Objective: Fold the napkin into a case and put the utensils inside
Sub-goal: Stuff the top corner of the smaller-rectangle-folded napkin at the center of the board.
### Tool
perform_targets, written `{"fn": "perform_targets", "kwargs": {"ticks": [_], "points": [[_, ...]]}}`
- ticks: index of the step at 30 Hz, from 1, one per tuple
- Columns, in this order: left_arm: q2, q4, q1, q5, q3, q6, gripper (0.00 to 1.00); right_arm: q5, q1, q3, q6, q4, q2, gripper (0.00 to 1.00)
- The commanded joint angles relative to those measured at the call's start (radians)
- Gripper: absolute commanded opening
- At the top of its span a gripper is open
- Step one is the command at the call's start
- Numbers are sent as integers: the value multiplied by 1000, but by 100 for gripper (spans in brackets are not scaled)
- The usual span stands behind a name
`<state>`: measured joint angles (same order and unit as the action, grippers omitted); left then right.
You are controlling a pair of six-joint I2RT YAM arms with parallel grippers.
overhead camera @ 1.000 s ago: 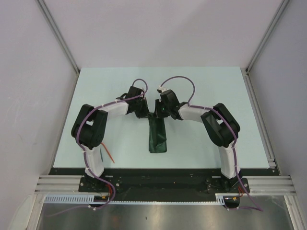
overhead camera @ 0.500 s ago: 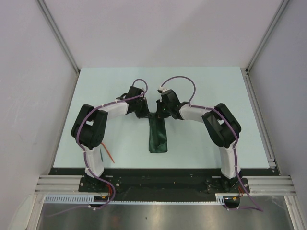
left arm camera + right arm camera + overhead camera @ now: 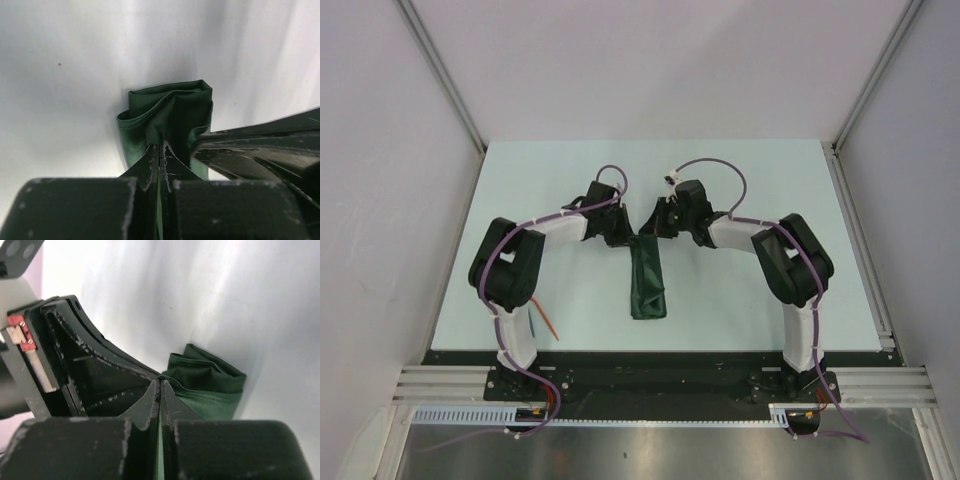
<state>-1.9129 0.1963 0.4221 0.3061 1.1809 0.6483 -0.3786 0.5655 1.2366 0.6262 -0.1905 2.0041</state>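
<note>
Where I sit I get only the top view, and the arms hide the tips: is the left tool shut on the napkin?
Observer: Yes. The left wrist view shows the left tool shut, with green cloth of the napkin pinched in it.
Operator: And the right?
Observer: The right wrist view shows the right tool shut too, with a green strip caught in its grip.
Operator: Is the cloth flat there?
Observer: No. Beyond the tools it bunches in several folded layers.
</note>
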Motion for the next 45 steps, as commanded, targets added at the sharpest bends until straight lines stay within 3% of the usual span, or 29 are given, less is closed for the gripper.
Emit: {"fn": "perform_targets", "kwargs": {"ticks": [1,11,14,21,34,38,45], "points": [[63,-64,0,31,-33,28,0,-133,-10,-25,134,-182,64,0],[83,-107,0,22,-83,51,1,-169,-38,-81,225,-325,119,0],[95,-120,0,19,-96,53,5,-181,-41,-83,239,-334,134,0],[136,-155,-2,18,-138,54,31,-197,-47,-89,297,-380,148,0],[195,-173,-3,15,-193,57,40,-218,-58,-106,362,-440,170,0],[199,-184,-6,18,-208,65,48,-220,-56,-106,365,-441,168,0],[172,-192,-6,39,-181,62,50,-224,-39,-103,400,-472,168,0]]}}
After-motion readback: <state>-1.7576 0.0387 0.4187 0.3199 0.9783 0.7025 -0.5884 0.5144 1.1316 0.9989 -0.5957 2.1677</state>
